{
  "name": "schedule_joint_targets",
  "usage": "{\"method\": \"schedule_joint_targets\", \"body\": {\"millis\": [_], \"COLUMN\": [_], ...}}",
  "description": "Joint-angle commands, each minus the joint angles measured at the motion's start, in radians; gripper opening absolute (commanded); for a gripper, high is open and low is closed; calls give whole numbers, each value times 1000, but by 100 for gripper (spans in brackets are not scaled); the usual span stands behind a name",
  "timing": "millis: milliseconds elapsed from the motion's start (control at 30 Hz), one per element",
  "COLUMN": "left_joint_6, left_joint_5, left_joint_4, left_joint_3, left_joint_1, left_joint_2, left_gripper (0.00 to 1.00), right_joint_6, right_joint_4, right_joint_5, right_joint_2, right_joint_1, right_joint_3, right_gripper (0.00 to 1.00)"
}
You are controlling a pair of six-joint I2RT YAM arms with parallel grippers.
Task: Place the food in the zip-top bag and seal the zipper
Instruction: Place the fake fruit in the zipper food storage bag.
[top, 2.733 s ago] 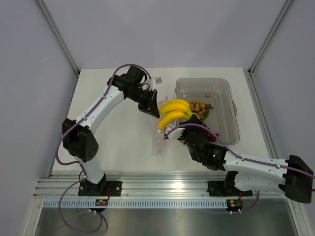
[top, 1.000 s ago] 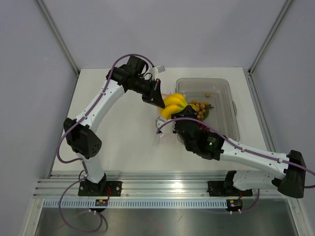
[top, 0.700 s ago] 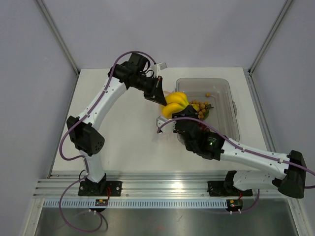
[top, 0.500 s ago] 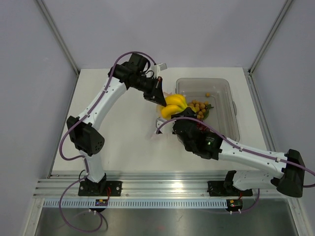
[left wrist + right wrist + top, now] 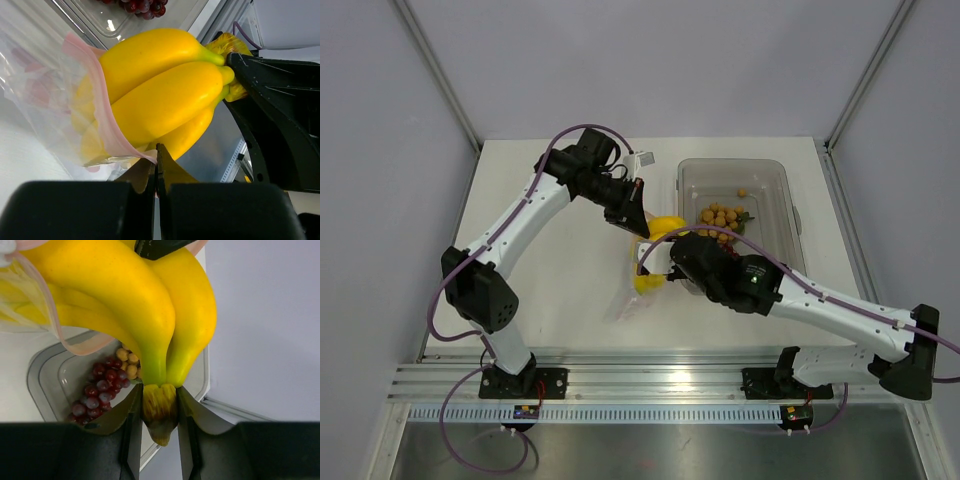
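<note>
The yellow bananas (image 5: 160,85) sit halfway inside the zip-top bag (image 5: 45,100), a clear dotted bag whose mouth wraps their lower half. My left gripper (image 5: 156,150) is shut on the bag's pink zipper (image 5: 102,115) rim. My right gripper (image 5: 159,405) is shut on the bananas' (image 5: 135,305) stem end. From above, the bag (image 5: 630,295) hangs to the table under both grippers, just left of the tray. The tan round fruits (image 5: 720,215) and the dark red grapes (image 5: 97,390) lie in the tray.
The rigid clear tray (image 5: 780,190) stands at the right of the white table (image 5: 550,260). Both arms meet at its left rim. A metal rail (image 5: 650,385) runs along the near edge.
The right gripper has pushed the bananas to the left into the bag's mouth. The left gripper has come up a little with the rim.
</note>
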Motion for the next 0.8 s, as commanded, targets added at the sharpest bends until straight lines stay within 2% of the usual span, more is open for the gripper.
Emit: {"method": "schedule_joint_targets", "body": {"millis": [0, 167, 400, 600, 767], "left_joint_6": [-3, -20, -50, -32, -44], "left_joint_5": [75, 108, 140, 112, 97], "left_joint_4": [131, 141, 156, 141, 156], "left_joint_3": [14, 46, 87, 61, 52], "left_joint_1": [-42, -42, -42, -42, -42], "left_joint_2": [-31, -22, -19, -14, 27], "left_gripper": [0, 0, 0, 0, 0], "right_joint_6": [99, 160, 160, 184, 224], "right_joint_4": [83, 185, 233, 336, 368], "right_joint_5": [-192, -156, -72, -63, -42], "right_joint_2": [56, 139, 266, 201, 130], "right_joint_1": [20, 20, 21, 20, 21], "right_joint_3": [57, 22, 61, 46, 28], "right_gripper": [0, 0, 0, 4, 0]}}
